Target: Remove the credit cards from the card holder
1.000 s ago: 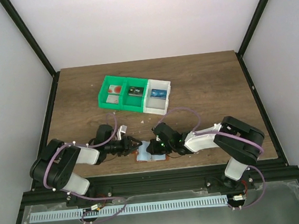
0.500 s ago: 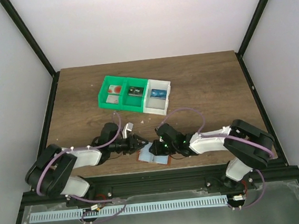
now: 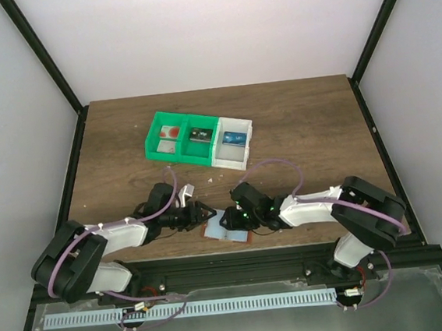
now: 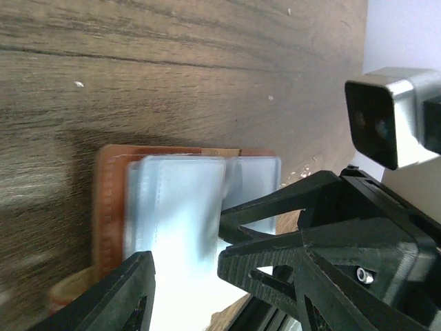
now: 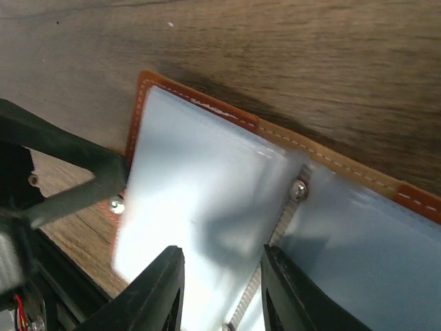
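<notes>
The card holder [image 3: 226, 232] lies open near the table's front edge, reddish-brown leather with pale grey-blue pockets. In the left wrist view its pockets [image 4: 180, 207] fill the space between my fingers. In the right wrist view the pockets [image 5: 207, 186] and the centre fold with a metal stud [image 5: 298, 189] show. My left gripper [image 3: 207, 213] [image 4: 186, 269] is open, just over the wallet's left half. My right gripper [image 3: 227, 219] [image 5: 222, 293] is open, close over the wallet near its fold. No credit card shows clearly; any in the pockets are hidden.
A green-and-white three-compartment bin [image 3: 201, 150] stands further back, holding small red, dark and blue items. The table's front edge [image 3: 237, 249] runs right beside the wallet. The two grippers are nearly touching; the left fingers [image 5: 65, 172] show in the right wrist view.
My left gripper has moved slightly rightward at the wallet's left side. The right arm is still over the wallet. The wallet has shifted slightly right.
</notes>
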Tool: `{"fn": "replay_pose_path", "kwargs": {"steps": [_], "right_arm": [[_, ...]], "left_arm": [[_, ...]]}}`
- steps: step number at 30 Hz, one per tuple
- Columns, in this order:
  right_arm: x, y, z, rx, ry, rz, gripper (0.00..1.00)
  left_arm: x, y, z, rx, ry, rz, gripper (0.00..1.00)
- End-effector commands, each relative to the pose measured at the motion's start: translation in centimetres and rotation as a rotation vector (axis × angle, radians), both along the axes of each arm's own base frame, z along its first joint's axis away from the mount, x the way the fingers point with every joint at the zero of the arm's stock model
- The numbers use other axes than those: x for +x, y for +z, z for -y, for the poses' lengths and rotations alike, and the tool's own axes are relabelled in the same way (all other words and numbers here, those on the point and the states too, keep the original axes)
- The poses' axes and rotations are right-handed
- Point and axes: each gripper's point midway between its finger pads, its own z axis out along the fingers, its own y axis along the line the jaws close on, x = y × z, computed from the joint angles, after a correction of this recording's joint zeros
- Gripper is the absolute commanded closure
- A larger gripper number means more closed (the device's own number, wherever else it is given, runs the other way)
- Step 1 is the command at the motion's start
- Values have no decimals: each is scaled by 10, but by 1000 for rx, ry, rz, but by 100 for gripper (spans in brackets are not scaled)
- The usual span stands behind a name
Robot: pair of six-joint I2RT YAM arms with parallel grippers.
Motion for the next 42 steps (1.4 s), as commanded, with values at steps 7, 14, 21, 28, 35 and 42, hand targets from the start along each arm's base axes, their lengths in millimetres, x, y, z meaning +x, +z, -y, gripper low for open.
{"fn": "replay_pose_path", "kwargs": {"steps": [7,14,21,28,35,42], "right_arm": [[13,-13,2,-51,11,103,89],[7,-11,-11,60,94,127,96],[1,-12,-14,130,103,94,100],[0,-12,-13,145,105,90,100],[0,-14,-12,141,102,84,100],[0,-15,-11,141,96,75,99]], "left_arm": [[5,-5,2,32,-33,35,37],[7,2,-5,20,-9,49,24],[6,-4,-13,11,2,41,22],[6,-10,-10,3,-23,17,22],[11,-18,-21,119,-10,32,21],[9,-10,-23,118,0,43,20]]}}
